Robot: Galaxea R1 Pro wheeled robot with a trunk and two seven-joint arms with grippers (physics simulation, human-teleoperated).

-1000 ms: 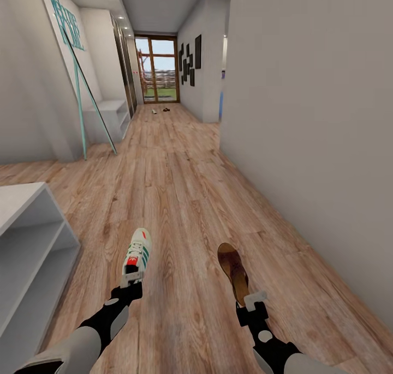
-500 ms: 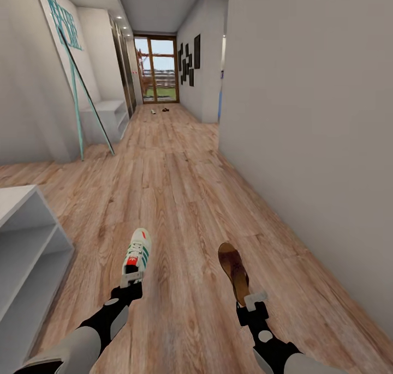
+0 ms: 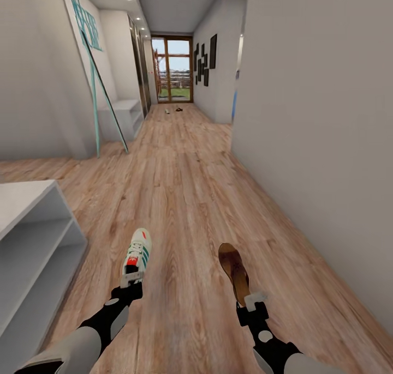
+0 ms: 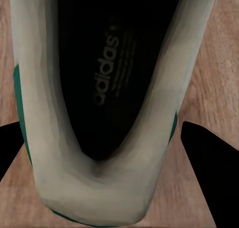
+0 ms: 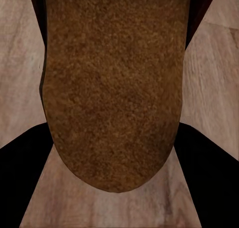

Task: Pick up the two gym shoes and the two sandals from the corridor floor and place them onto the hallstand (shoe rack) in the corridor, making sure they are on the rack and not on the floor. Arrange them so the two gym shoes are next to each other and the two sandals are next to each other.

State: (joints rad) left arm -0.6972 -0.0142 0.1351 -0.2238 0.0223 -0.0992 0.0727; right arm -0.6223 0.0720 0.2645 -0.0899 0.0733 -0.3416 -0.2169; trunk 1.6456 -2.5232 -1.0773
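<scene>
A: Carrying one shoe per arm. Left gripper (image 3: 132,281) pinches the heel of a gym shoe (image 3: 137,255); in the left wrist view the heel collar (image 4: 94,188) sits between the dark fingers (image 4: 206,173), which close against its sides. Right gripper (image 3: 252,299) nips the heel end of a sandal (image 3: 233,269) the same way.

B: Risks?

A: Both holds are at the very heel, so each shoe hangs far out ahead of its grip. My guess: a jolt from the base or a quick arm swing could lever one loose and drop it onto the corridor floor (image 3: 185,199). The sandal's thin sole looks the likelier to slip.

B: Heading of each?

A: Sneaker: long axis runs away from the robot, toe forward down the corridor. Sandal: same line, toe forward, angled slightly toward the sneaker, insole up.

B: Rack?

A: A white shelf unit (image 3: 33,237) stands just beside the left arm. Turning toward it, the outstretched sneaker toe could clip its edge. Two small things, perhaps shoes (image 3: 173,110), lie far off near the glass door (image 3: 174,68), too small to tell.
</scene>
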